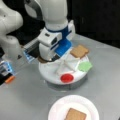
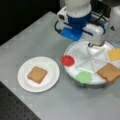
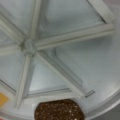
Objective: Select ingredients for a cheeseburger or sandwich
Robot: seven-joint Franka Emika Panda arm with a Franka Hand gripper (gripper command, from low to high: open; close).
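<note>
The patty, round and dark brown, lay on the rim of the white tray, at the bottom of the wrist view. In a front view only a thin brown edge of it peeked out under the hand. The hand hung low over the back part of the tray, very near the patty, so the patty was the thing it was closest to. The fingers could not be seen, so it was not possible to tell if the hand was spread or pressed together, or if it touched the patty at all. One bread slice already lay flat on the white paper plate, which sat on the gray desk apart from the tray. So the first layer looked done, and the step in hand seemed to be picking the patty. A good grab would need the fingers on both sides of the flat patty, outside the slot walls. The other bread slice rested on the rim of the tray, and the yellow cheese slice lay on the rim too. A red piece and a green piece sat at the tray edge.
</note>
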